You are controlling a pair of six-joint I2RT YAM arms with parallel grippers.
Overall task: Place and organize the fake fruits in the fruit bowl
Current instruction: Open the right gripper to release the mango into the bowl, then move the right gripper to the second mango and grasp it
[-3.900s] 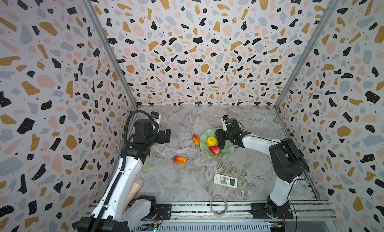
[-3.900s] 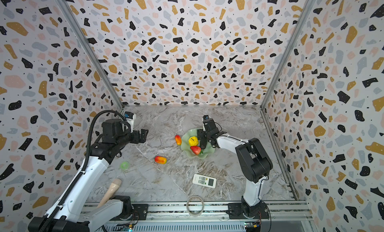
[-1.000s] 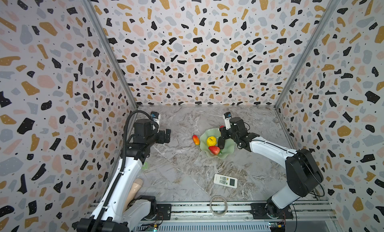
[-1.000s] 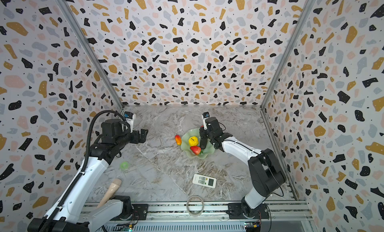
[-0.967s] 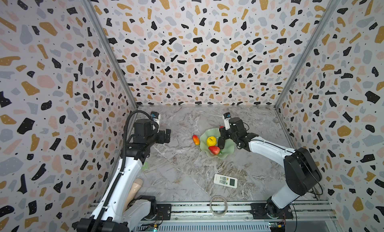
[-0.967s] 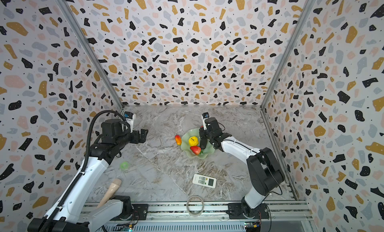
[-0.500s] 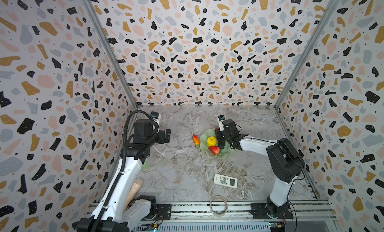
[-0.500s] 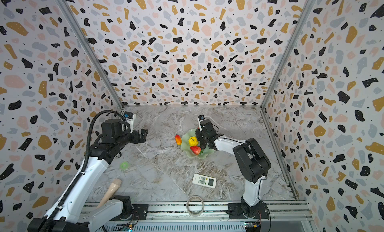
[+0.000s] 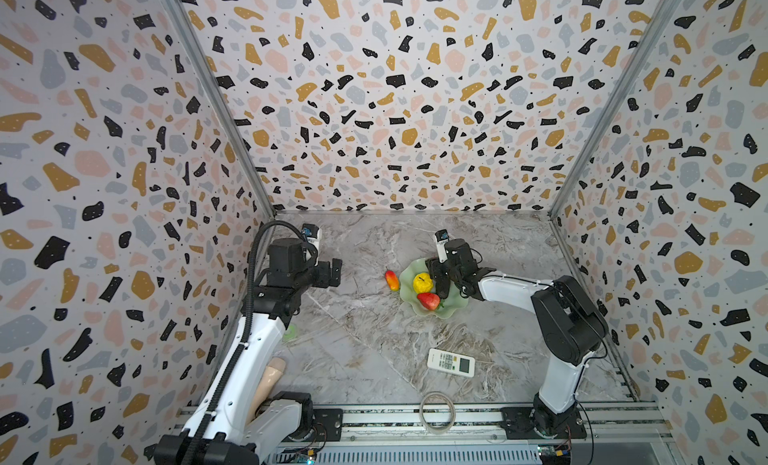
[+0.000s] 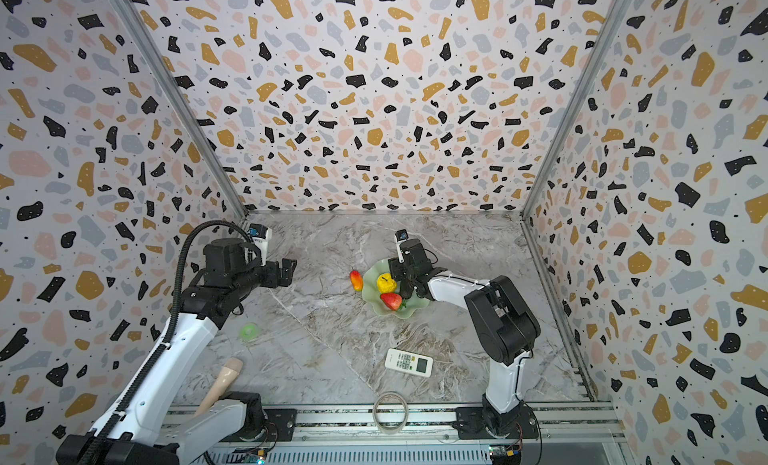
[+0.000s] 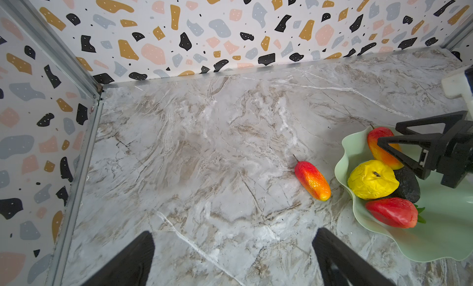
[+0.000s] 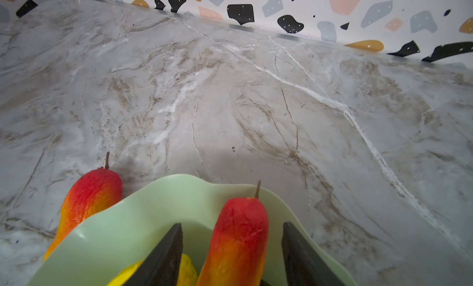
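Note:
The fruit bowl [image 9: 454,310] [image 10: 411,308] is a pale mint-green dish with a wavy rim, standing mid-table. In it lie a lumpy yellow fruit [image 9: 422,282], a red strawberry [image 9: 429,300] and a black-brown oval [image 11: 407,185]. A red-orange oval [image 12: 238,236] also lies in the bowl, between the fingers of my right gripper [image 12: 231,226] [image 9: 440,281]. That gripper is open, with a gap on each side of the oval. Another red-orange oval [image 9: 391,280] [image 11: 312,181] rests on the table just left of the bowl. My left gripper [image 9: 334,271] [image 11: 234,233] hovers open and empty, farther left.
A white remote control [image 9: 451,362] lies in front of the bowl, and a clear tape ring [image 9: 436,411] sits on the front rail. A small green ring [image 10: 249,330] and a beige cylinder [image 10: 226,375] are near the left arm. Patterned walls close three sides.
The red-orange oval that lay on the table in front of the bowl is now in the bowl. The right gripper's jaws have parted from it. The left arm has not moved.

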